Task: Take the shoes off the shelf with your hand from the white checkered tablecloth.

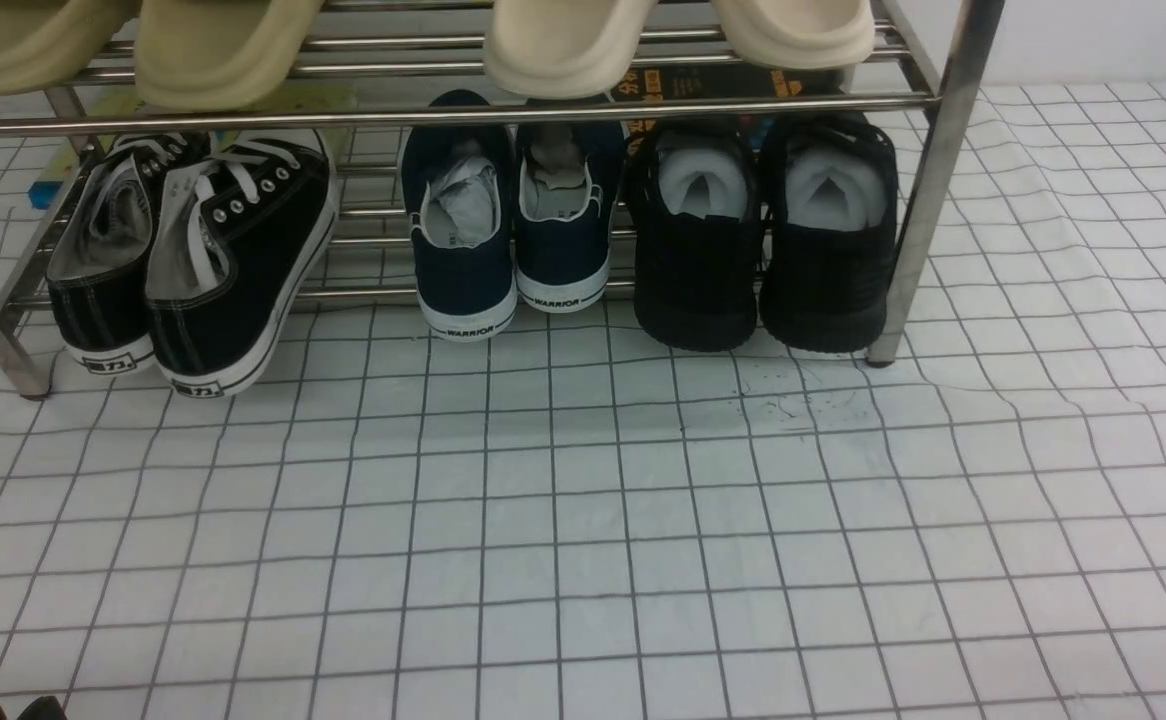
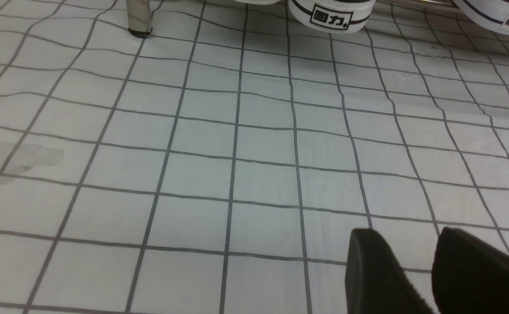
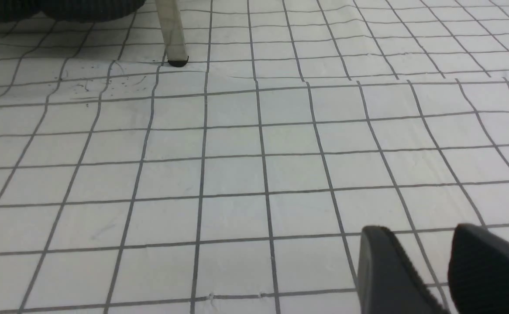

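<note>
The all-black sneakers [image 1: 765, 270] sit side by side on the bottom tier of the chrome shoe rack [image 1: 928, 190], close to its right end, just beside the upright leg. Their heels face the robot and reach out past the front edge of that tier, over the white checkered tablecloth [image 1: 583, 520].

The right end effector [image 3: 424, 270] is released, its two fingers apart with only cloth visible between them. The left end effector [image 2: 407, 270] is likewise parted and grasps nothing. Neither is near the shoes.

The shoes look light for their bulk. The uppers seem to be soft knit that would give under a squeeze, while the black soles look thick and springier, less likely to fold. Pale paper stuffing [image 1: 703, 185] fills the openings and probably props up the shape, though it could slide out if a finger hooks it. Nothing here looks fragile, and the fabric should grip well rather than slip.

The heel seems the best place to take hold: one finger inside the collar, one outside on the back wall, pinching low enough to catch the firmer part. The long bar at the front edge of the tier above crosses over the toes, so a low, level pull towards the robot looks safer than an early lift.
</note>
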{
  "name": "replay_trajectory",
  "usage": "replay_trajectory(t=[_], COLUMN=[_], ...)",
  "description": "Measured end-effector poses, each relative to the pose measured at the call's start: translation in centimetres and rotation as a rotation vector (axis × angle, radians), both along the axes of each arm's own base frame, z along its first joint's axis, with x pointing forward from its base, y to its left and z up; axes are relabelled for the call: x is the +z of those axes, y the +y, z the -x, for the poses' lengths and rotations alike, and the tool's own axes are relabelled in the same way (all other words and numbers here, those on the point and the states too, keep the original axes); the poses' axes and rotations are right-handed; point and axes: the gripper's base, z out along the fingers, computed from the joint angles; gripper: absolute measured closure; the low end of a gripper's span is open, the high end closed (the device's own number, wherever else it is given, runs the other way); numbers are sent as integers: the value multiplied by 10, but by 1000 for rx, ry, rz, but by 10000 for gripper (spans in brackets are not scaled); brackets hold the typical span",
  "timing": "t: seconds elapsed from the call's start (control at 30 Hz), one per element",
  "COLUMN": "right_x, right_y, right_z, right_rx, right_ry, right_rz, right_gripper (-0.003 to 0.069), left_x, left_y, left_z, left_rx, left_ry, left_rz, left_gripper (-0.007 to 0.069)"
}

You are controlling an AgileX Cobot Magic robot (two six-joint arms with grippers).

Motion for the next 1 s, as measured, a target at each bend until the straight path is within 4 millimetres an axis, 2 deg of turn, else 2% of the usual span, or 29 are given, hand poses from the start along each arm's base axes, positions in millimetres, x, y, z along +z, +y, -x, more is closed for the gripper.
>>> replay_trajectory(t=[0.47, 0.5, 0.6, 0.63, 0.67, 0.73, 0.83, 1.0], right_x=[1, 1, 3, 3, 4, 6, 8, 8], right_y=[-4, -3, 4, 4, 7, 11, 13, 14], right_z=[0, 0, -2, -2, -2, -2, -2, -2], right_rx=[-12, -18, -61, -64, -86, -111, -129, -131], right_ry=[-5, -17, -58, -59, -62, -58, -54, -53], right_rz=[100, 54, -363, -395, -609, -870, -1046, -1096], right_gripper=[420, 420, 420, 420, 420, 420, 420, 420], left_x=[0, 0, 0, 0, 0, 0, 0, 0], left_y=[0, 0, 0, 0, 0, 0, 0, 0], left_z=[0, 0, 0, 0, 0, 0, 0, 0], left_rx=[0, 0, 0, 0, 0, 0, 0, 0], left_ry=[0, 0, 0, 0, 0, 0, 0, 0], left_rz=[0, 0, 0, 0, 0, 0, 0, 0], left_gripper=[385, 385, 385, 385, 385, 385, 385, 385])
